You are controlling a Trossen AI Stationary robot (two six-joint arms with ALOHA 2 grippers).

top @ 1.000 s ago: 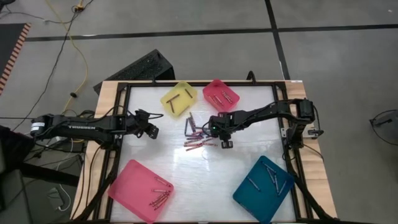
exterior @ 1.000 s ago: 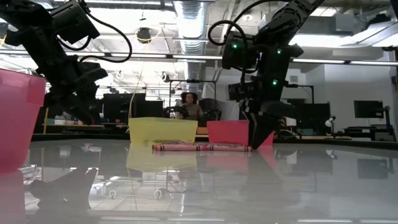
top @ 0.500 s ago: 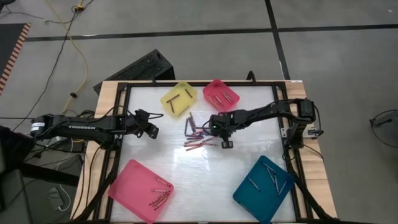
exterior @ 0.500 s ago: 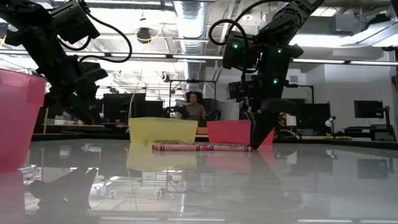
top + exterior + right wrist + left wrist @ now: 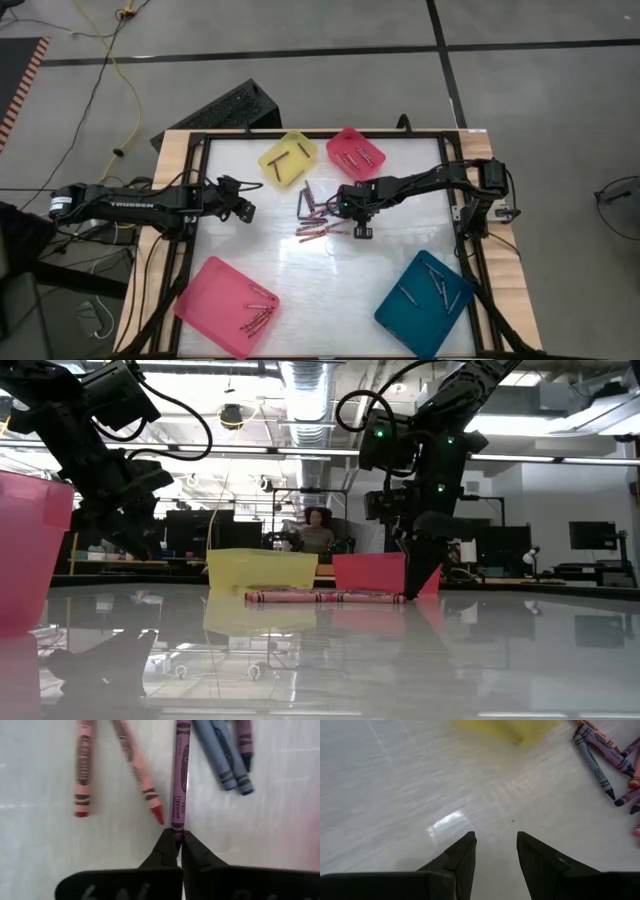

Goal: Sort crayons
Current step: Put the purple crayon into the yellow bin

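Right gripper [image 5: 178, 842] pinching a purple crayon [image 5: 180, 780]

Its tapered fingers are closing on the paper-wrapped stick's end, mid-table among loose crayons [image 5: 318, 213]; the left gripper [image 5: 495, 847] is idling open over glossy white table [image 5: 395, 795], frame left.

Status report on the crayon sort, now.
Right gripper down at the crayon pile, fingers pinched at a purple crayon's end. Left gripper open, empty, waiting left of the pile. Neighbouring red crayon crowds the pick.
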